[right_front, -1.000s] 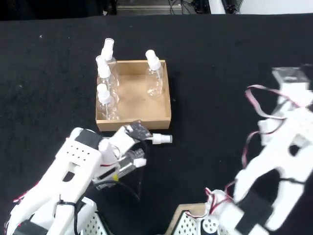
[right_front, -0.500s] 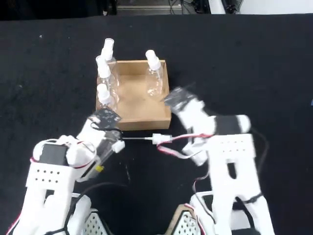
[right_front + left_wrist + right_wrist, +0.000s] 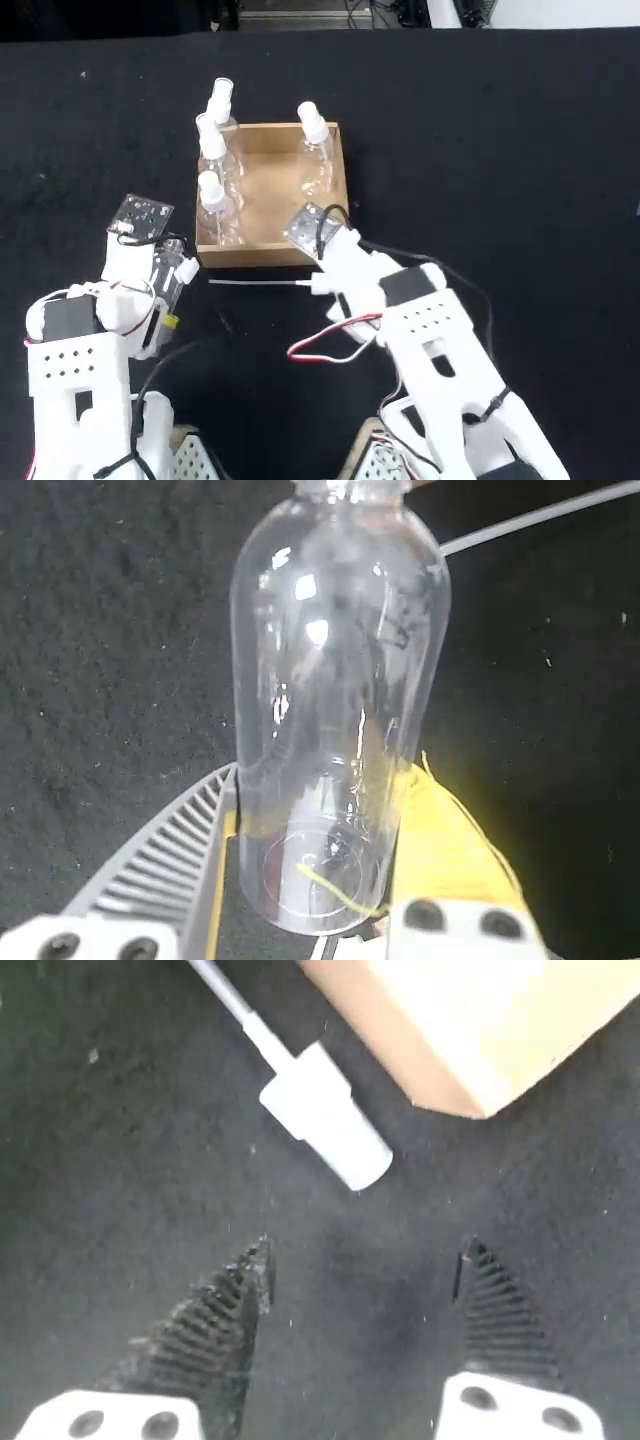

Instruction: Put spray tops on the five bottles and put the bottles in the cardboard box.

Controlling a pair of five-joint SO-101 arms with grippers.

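Observation:
My left gripper (image 3: pixel 166 288) is shut on a clear bottle (image 3: pixel 338 680) with no top, held off the box's front left corner; the bottle (image 3: pixel 172 272) points towards the box. A white spray top (image 3: pixel 322 285) lies on the black table just in front of the cardboard box (image 3: pixel 274 252), its thin tube (image 3: pixel 255 282) stretching left. My right gripper (image 3: pixel 360 1260) hovers open just short of the spray top (image 3: pixel 325 1120), both fingers (image 3: pixel 215 1325) apart above the cloth. Several capped bottles (image 3: pixel 314 150) stand in the box.
The box corner (image 3: pixel 470 1040) lies just beyond the spray top. One capped bottle (image 3: pixel 220 105) stands at the box's back left corner. Black cloth (image 3: pixel 500 150) covers the table to the right and behind.
The right arm swung in from the far right to the spray top. The left arm drew back to the left with the bottle, baring the top's tube.

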